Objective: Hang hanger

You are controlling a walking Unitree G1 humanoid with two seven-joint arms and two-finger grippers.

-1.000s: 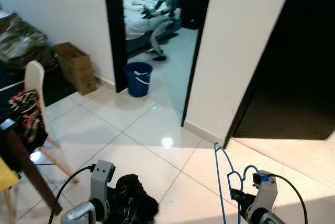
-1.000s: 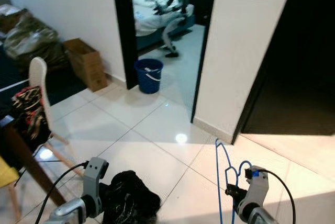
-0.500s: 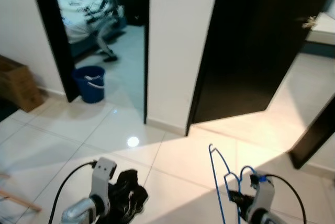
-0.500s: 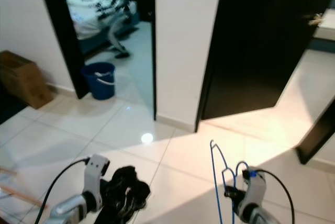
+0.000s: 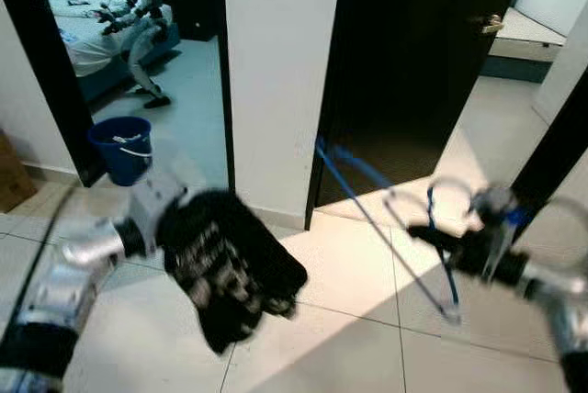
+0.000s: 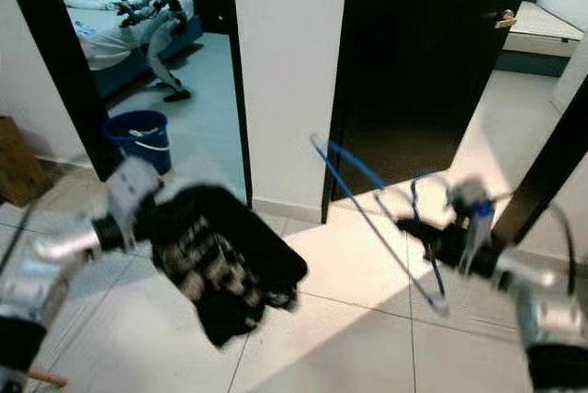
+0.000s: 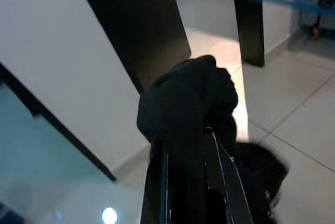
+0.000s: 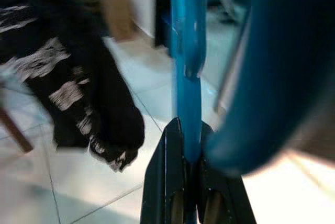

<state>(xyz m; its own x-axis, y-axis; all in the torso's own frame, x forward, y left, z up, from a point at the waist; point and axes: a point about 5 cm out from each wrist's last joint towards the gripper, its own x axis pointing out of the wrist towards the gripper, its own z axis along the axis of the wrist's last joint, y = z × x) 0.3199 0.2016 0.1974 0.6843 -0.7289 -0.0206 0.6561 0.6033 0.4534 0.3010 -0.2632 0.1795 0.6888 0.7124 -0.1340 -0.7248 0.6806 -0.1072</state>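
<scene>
My right gripper (image 5: 432,234) is raised at chest height on the right, shut on a blue wire hanger (image 5: 367,223) whose frame slants out to the left. In the right wrist view the blue hanger (image 8: 187,51) runs between the black fingers (image 8: 166,182). My left gripper (image 5: 165,228) is lifted on the left, shut on a black garment with white print (image 5: 225,269) that hangs down from it. The left wrist view has the black garment (image 7: 186,103) bunched over the fingers (image 7: 222,174). Both arms are motion-blurred.
A white wall section (image 5: 276,72) stands straight ahead, with a dark open door (image 5: 413,53) to its right. Left of it a doorway leads to a bedroom with a blue bucket (image 5: 121,148) on the floor. Pale glossy tiles (image 5: 349,338) lie underfoot.
The camera has swung right. Both arms have risen from low in the frame to chest height, lifting the garment and tilting the hanger leftward.
</scene>
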